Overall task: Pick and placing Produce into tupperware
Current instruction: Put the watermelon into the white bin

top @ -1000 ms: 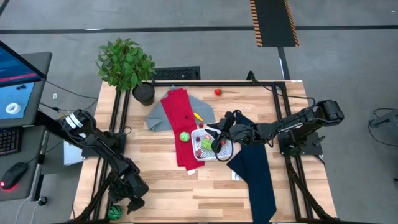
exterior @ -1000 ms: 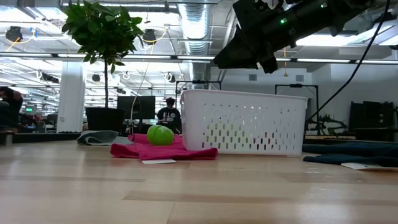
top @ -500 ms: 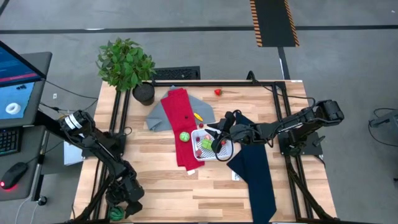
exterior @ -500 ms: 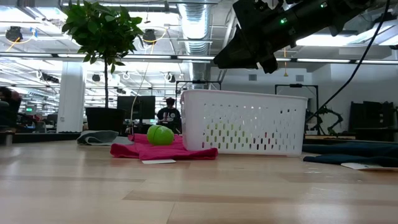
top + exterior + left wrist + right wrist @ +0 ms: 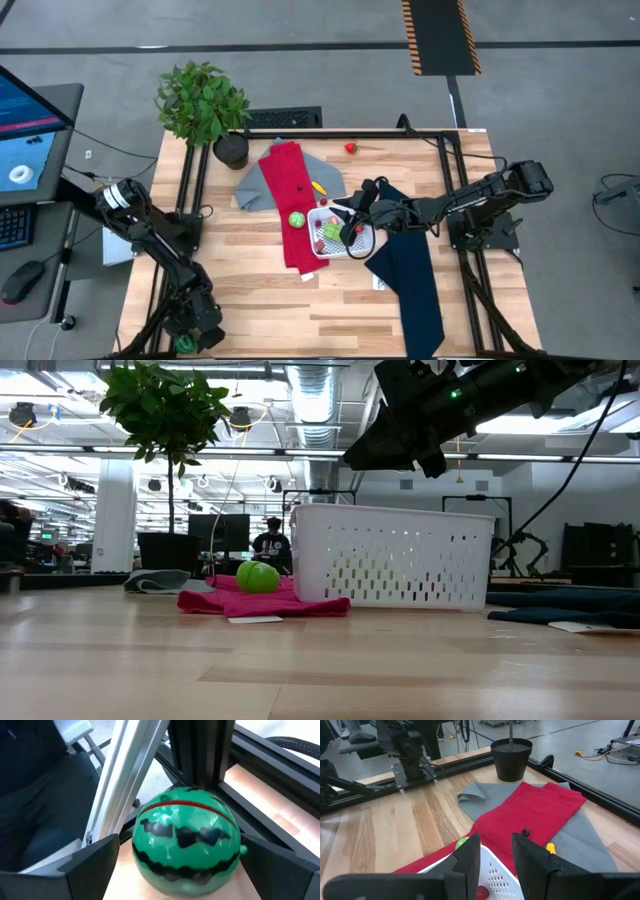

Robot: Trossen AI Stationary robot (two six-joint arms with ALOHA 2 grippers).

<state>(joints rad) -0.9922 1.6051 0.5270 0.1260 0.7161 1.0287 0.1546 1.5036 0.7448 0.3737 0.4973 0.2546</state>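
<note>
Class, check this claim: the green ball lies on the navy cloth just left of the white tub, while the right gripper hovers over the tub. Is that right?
Not quite. The green ball lies on the red cloth, not the navy cloth, as the high view shows. The rest holds: it is just left of the white tub, and the right gripper hovers over the tub.

White tupperware holds produce; green ball beside.
</note>
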